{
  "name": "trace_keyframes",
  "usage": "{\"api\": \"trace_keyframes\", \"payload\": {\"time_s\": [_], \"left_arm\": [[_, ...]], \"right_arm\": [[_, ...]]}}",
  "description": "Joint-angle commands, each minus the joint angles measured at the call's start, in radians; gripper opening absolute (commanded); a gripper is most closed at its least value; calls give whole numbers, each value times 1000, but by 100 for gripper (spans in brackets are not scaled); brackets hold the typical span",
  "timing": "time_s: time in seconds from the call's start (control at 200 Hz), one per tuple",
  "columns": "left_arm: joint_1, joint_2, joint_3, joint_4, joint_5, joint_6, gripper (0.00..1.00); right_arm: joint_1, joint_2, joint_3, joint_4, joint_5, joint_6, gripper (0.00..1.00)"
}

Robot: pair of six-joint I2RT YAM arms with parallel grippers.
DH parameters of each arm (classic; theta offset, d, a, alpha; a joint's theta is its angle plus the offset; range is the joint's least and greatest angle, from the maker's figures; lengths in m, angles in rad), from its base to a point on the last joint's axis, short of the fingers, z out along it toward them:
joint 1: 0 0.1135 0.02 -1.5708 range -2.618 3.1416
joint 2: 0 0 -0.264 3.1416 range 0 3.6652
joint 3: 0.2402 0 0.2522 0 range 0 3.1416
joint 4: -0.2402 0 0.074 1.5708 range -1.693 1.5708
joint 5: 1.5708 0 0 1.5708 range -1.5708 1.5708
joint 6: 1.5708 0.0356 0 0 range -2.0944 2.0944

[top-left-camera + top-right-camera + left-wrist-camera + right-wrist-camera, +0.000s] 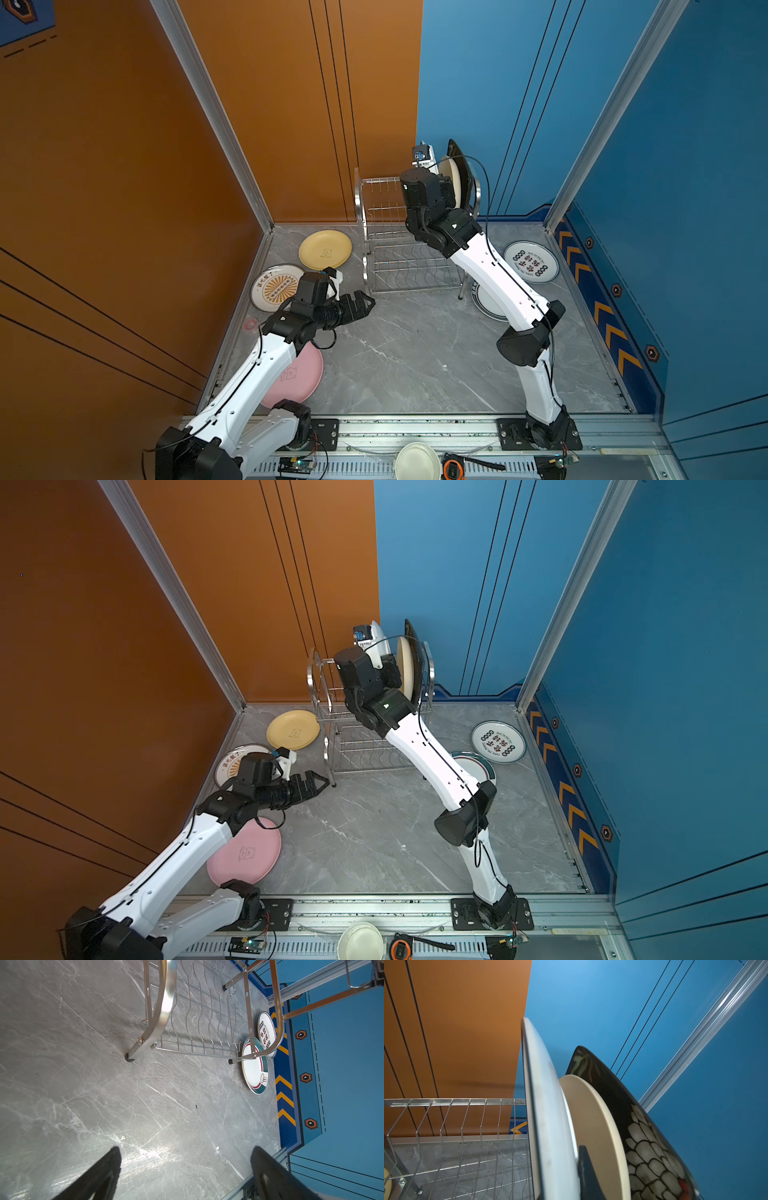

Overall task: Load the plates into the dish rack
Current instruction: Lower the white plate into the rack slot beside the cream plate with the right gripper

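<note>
- The right tool [577, 1176] is clamped on the rim of a white round plate [548, 1105]. It holds the plate on edge so that it can slip between the thin dividers of the shiny two-tier steel wire dish rack [446, 1102], upper centre in both top views.
- Just beside it, a cream round plate [591, 1115] and a black square floral plate [623, 1101] stand upright in the upper tier. We judge the slots are being filled from that end.
- The left tool [368, 304] hangs wide open and empty over the grey marble surface [415, 353], near the rack's front leg.
- A yellow round plate [325, 248], an orange-sunburst white plate [276, 286] and a pink round plate [245, 852] lie flat at the left of the top views, not yet loaded.
- We cannot see the held plate's lower edge, so we cannot tell whether it sits in a slot. One finger of the right tool is hidden behind that plate, and the left arm covers part of the pink plate.
</note>
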Motion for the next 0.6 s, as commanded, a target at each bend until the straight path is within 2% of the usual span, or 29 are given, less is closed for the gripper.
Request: {"api": "trace_keyframes", "payload": {"time_s": [0.0,0.596], "left_arm": [[-5,-19,-8,-25,-17,10,98],[-4,-21,-8,-32,-20,10,98]], "right_arm": [[-19,-12,-11,33,1,35,0],[-62,10,-49,-49,-55,165,0]]}}
